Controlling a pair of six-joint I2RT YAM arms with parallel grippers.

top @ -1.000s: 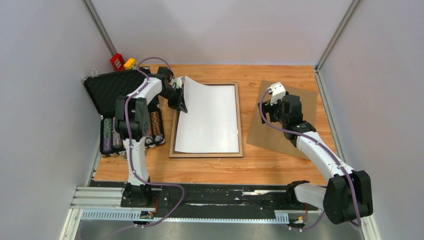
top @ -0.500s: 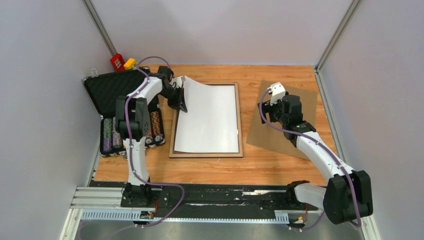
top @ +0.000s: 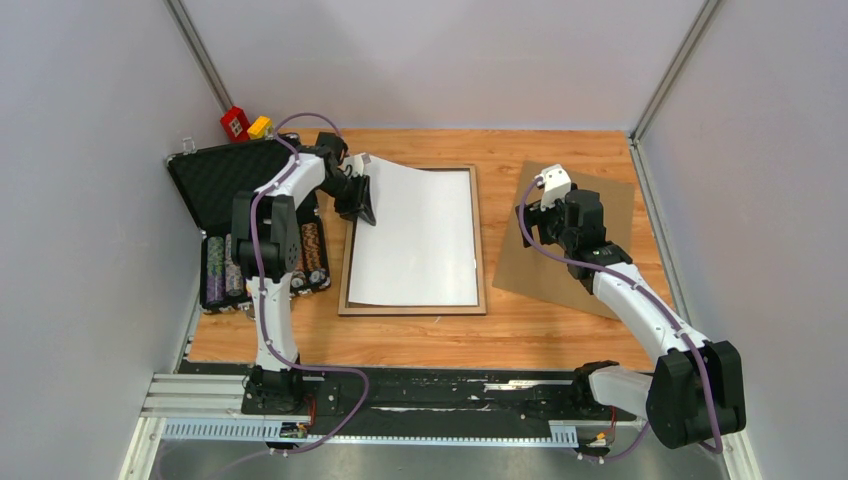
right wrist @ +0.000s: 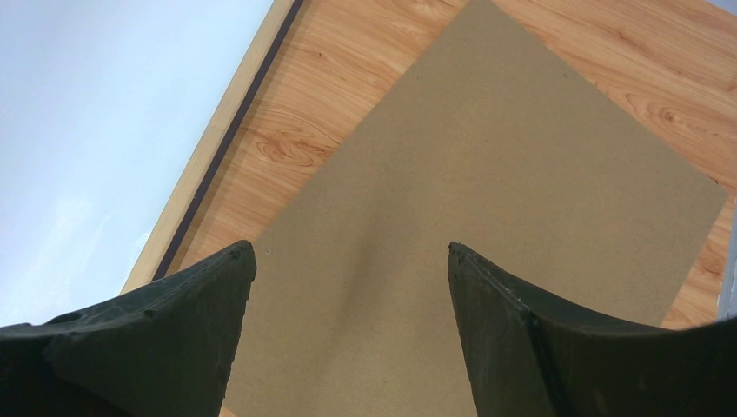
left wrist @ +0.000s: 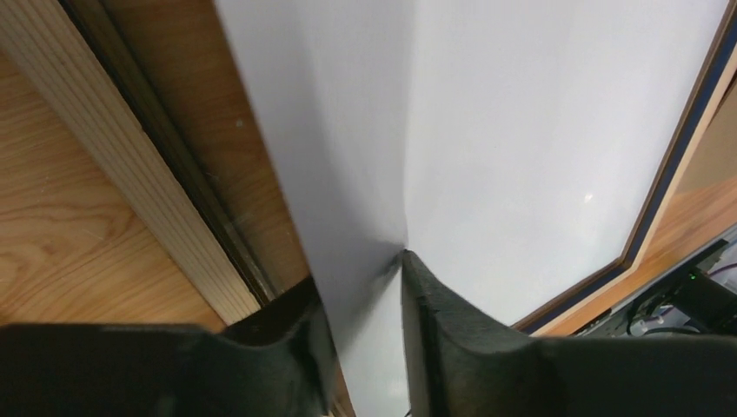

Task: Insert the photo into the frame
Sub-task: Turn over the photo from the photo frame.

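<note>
Basically at the let-go step: left gripper (left wrist: 361, 278) jaws slightly apart, raised left edge of the photo (top: 420, 240) between them, rest lying white-side-up inside the frame (top: 481, 250). Right gripper (right wrist: 350, 252) wide apart, empty, backing panel (right wrist: 487, 174) below. Next probably calls for backing clear and flattening that edge.

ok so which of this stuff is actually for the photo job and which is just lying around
For the job: photo, white side up in the frame, its left edge between the fingers of the left pincer; board, likely the frame's back.
Lying about: chip case; red block; yellow block.
</note>
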